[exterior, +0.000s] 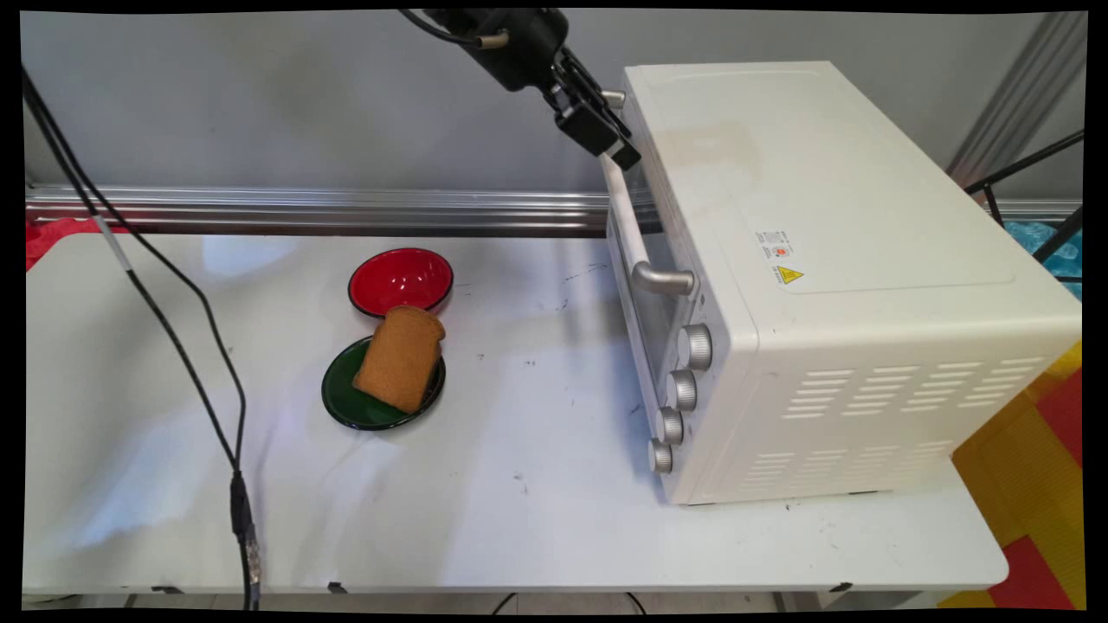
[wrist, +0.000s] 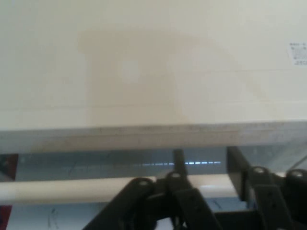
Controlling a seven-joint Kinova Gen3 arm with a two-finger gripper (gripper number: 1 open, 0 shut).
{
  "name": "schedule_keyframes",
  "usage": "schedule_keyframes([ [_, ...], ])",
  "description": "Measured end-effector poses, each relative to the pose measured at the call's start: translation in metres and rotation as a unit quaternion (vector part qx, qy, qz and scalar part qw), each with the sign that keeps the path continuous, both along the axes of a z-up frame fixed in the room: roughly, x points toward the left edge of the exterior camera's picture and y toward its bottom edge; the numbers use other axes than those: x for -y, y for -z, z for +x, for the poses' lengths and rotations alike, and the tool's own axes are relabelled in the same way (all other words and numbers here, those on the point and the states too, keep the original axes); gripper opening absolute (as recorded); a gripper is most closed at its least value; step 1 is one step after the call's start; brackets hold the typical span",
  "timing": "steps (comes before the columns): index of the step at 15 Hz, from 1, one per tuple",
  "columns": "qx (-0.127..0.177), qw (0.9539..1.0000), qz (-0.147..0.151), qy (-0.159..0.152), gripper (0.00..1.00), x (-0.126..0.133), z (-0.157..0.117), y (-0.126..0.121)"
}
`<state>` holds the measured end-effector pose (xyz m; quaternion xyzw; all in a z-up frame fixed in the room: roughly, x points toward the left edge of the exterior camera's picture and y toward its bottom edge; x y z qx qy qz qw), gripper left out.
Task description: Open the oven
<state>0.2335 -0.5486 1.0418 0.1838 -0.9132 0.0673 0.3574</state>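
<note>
A white toaster oven [exterior: 848, 260] stands on the right of the table, its door facing left and closed. My gripper [exterior: 619, 147] is at the far, upper end of the white door handle [exterior: 632, 234], its fingers open. In the hand view the handle [wrist: 57, 189] runs across the picture and passes behind the fingers of the gripper [wrist: 206, 179], with the oven's top [wrist: 144, 72] filling the picture above it. A slice of brown bread [exterior: 398, 356] lies on a green plate [exterior: 346, 407] at mid-table, far from the gripper.
A red bowl [exterior: 401, 281] sits just behind the green plate. Several silver knobs [exterior: 679, 389] line the oven's front near corner. Black cables [exterior: 173, 346] hang down over the table's left side. A metal rail [exterior: 303, 212] runs along the wall behind.
</note>
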Motion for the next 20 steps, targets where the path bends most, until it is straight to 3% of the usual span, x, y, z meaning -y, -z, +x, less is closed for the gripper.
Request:
schedule_keyframes([
  [10, -0.011, 0.9994, 0.030, 0.009, 0.00, 0.021, -0.011, 0.026],
  [20, -0.012, 0.9991, 0.041, 0.008, 0.00, 0.033, -0.015, 0.055],
])
